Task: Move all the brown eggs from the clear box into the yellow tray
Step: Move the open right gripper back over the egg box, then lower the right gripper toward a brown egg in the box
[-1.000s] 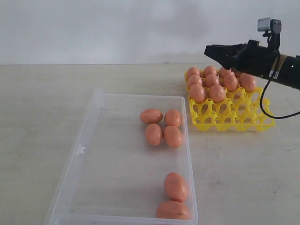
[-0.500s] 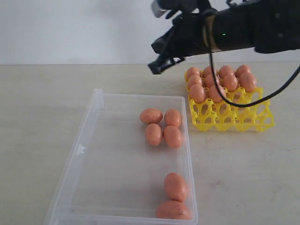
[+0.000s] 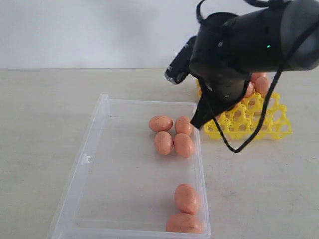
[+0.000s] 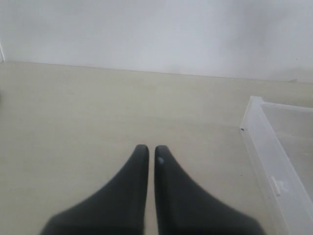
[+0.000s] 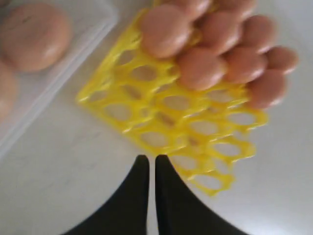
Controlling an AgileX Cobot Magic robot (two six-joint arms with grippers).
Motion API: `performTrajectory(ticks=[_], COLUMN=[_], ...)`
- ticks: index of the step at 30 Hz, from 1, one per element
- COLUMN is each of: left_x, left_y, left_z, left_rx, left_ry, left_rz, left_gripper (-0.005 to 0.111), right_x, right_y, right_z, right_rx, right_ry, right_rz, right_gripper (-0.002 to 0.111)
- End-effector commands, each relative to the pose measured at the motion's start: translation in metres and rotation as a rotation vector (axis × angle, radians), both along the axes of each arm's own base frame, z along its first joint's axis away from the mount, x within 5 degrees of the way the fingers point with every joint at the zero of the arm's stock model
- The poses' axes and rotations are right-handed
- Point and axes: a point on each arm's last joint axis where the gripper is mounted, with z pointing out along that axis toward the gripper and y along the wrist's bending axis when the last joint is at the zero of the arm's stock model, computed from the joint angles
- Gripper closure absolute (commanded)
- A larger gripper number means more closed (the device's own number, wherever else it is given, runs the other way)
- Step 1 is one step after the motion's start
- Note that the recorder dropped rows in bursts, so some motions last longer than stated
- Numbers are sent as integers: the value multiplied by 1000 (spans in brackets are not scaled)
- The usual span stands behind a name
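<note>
Brown eggs (image 3: 184,145) lie in two places. Six are in the clear box (image 3: 84,159), four bunched toward its one o'clock corner and two touching at its five o'clock corner. The rest fill the far rows of the yellow tray (image 3: 279,130), which sits on the table (image 3: 40,99) at about two o'clock from the box's middle. The right arm (image 3: 249,40) hides most of the tray from outside, so there are perhaps ten eggs there, judging by the right wrist view. The right claw (image 3: 196,123) is closed and empty, jaws together, pointing down at three o'clock of the bunch, between the box wall and the tray. The left claw (image 4: 147,149) is also closed, holding nothing, over bare table near a box corner.
</note>
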Motion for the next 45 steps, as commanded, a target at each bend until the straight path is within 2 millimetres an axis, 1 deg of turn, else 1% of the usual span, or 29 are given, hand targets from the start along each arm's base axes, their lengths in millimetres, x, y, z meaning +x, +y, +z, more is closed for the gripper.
performTrajectory(ticks=[1, 3, 5, 7, 11, 18, 19, 20, 21, 25, 27, 31, 36, 38, 45], left_x=[0, 0, 0, 0, 0, 0, 0, 0, 0, 0, 0, 0, 0, 0, 0], left_y=[0, 0, 0, 0, 0, 0, 0, 0, 0, 0, 0, 0, 0, 0, 0], left_z=[0, 0, 0, 0, 0, 0, 0, 0, 0, 0, 0, 0, 0, 0, 0], left_rx=[0, 0, 0, 0, 0, 0, 0, 0, 0, 0, 0, 0, 0, 0, 0], left_ry=[-6, -6, -6, -6, -4, -4, -4, -4, -4, -4, -4, -4, -4, -4, -4], left_rz=[3, 3, 3, 3, 3, 3, 3, 3, 3, 3, 3, 3, 3, 3, 3], left_gripper=[103, 103, 103, 103, 103, 103, 103, 103, 103, 103, 103, 103, 103, 103, 103], right_x=[-25, -40, -47, -47, -42, -38, -37, -36, -35, -31, -30, -27, -18, -16, -15], right_y=[17, 27, 34, 40, 43, 45, 46, 47, 47, 49, 50, 50, 49, 50, 51], right_z=[17, 26, 30, 31, 30, 10, 6, 2, -2, -19, -25, -33, -44, -53, -72], right_rx=[300, 395, 473, 543, 570, 551, 547, 547, 543, 528, 526, 525, 495, 491, 472], right_ry=[349, 532, 593, 587, 545, 620, 632, 641, 651, 693, 708, 700, 640, 658, 706], right_rz=[230, 325, 349, 341, 327, 280, 275, 271, 266, 247, 220, 154, 101, 68, 25], right_gripper=[108, 108, 108, 108, 108, 108, 105, 101, 93, 57, 49, 49, 49, 49, 49])
